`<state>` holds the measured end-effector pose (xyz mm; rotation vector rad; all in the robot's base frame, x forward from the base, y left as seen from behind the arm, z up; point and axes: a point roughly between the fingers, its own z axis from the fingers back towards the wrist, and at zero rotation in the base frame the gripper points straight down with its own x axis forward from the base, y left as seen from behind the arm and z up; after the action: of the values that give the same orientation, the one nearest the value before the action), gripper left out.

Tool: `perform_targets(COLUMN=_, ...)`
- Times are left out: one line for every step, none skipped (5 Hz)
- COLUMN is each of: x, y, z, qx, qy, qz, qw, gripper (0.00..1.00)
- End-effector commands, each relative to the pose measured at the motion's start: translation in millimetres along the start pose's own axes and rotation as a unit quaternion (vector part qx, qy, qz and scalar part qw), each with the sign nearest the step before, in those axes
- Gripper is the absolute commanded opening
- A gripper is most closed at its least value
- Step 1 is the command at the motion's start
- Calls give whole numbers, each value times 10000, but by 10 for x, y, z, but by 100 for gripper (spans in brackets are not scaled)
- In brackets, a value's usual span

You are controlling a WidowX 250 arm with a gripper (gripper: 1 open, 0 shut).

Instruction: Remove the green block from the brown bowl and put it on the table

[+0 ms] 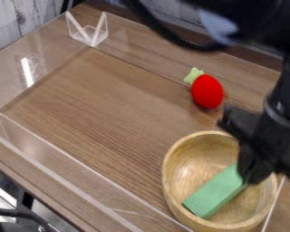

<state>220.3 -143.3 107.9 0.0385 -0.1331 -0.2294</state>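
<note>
Your arm (275,118) enters from 2 o'clock, motion-blurred, jaws pointing down over brown bowl (172,168). Jaws closed together in front of upper end of green block (217,194), toward bowl's 3 o'clock side. Block's lower end toward bowl's 7 o'clock, inside rim; contact with bowl floor cannot be told. Bowl sits on counter (99,104) at frame's 5 o'clock. Red round toy (207,91) on counter, 12 o'clock from bowl, apart from it. Clear acrylic wall (33,59) along counter edge at 10 o'clock.

A red round toy (207,91) with a green top lies well apart from a clear bracket (87,32).
</note>
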Motion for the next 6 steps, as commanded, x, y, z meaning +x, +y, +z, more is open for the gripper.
perform_targets(x=120, y=226, z=112, qx=-50, qy=-391, qz=52, qw=9992, gripper=100)
perform_targets(x=106, y=357, z=-103, qx=-64, qy=-332, qz=-66, qw=9994, gripper=100)
perform_targets(x=64, y=355, z=-279, qx=-58, qy=-286, qz=50, qw=9996, gripper=100)
perform_targets(x=16, y=330, z=-470, qx=-59, qy=-226, qz=146, qw=9996, gripper=100)
perform_targets(x=4, y=287, z=-647, qx=-105, qy=-171, qz=-33, qw=9998, gripper=100)
perform_targets(x=-2, y=273, z=-773, qx=-150, qy=-138, qz=-178, qw=9996, gripper=0)
